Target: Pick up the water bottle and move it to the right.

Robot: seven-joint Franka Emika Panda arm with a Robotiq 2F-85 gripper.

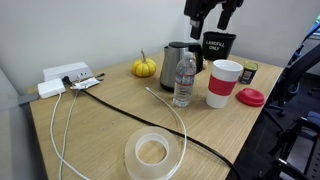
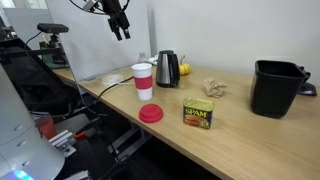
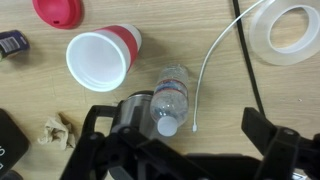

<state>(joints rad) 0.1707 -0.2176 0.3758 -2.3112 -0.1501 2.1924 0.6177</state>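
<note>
Hovering high over the water bottle (image 3: 171, 98), the gripper (image 3: 175, 120) looks spread and empty; next it must descend to grasp.

- My gripper (image 1: 213, 20) is black all over, a blocky shape against the pale wall.
- In the wrist view its two fingers (image 3: 98, 132) are matte black, angular links with hard edges.
- In an exterior view (image 2: 121, 26) it looks dark and jointed; screws and markings are too small to make out.
</note>
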